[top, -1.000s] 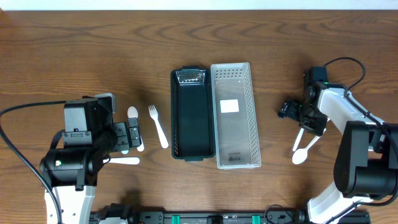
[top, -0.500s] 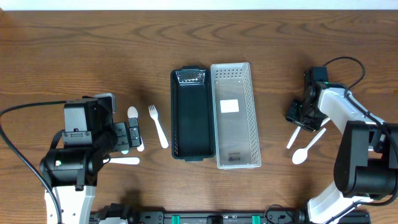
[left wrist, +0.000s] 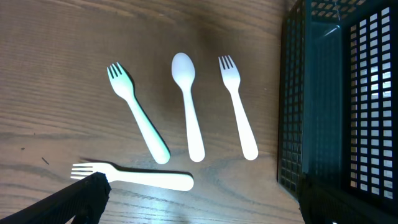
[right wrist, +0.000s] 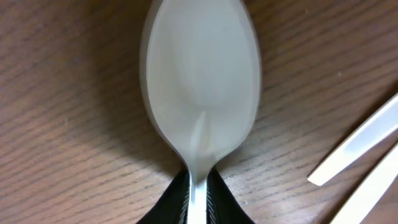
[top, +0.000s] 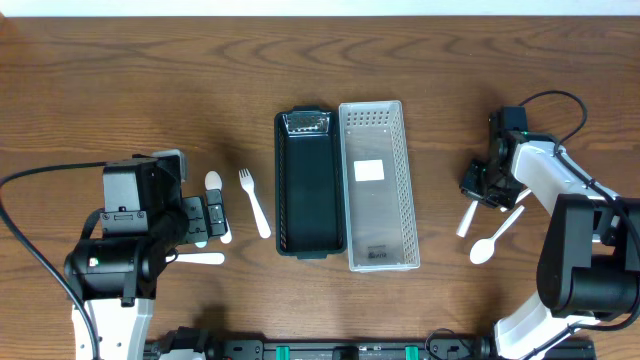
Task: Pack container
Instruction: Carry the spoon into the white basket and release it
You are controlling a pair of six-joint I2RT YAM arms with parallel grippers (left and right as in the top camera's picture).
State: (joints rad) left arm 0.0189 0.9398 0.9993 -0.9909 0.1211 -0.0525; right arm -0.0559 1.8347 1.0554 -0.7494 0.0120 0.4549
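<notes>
The black container (top: 308,185) lies open at the table's middle, with a white perforated basket (top: 378,185) right beside it. My right gripper (right wrist: 198,194) is shut on the neck of a white spoon (right wrist: 200,87), whose bowl rests just over the wood. Seen from overhead, that gripper (top: 480,186) covers most of the spoon, and a white handle (top: 464,220) pokes out below it. My left gripper (left wrist: 199,208) stands open above a spoon (left wrist: 188,106) and three forks (left wrist: 238,106), touching none, with the container (left wrist: 311,93) to its right.
A second white spoon (top: 495,238) lies loose to the lower right of the right gripper. Two white handles (right wrist: 357,146) lie at the right of the right wrist view. One fork (left wrist: 134,176) lies crosswise just ahead of the left fingers.
My right gripper has shut on the spoon's neck. The white handle below it has swung a little to the left. The left arm has stayed still.
</notes>
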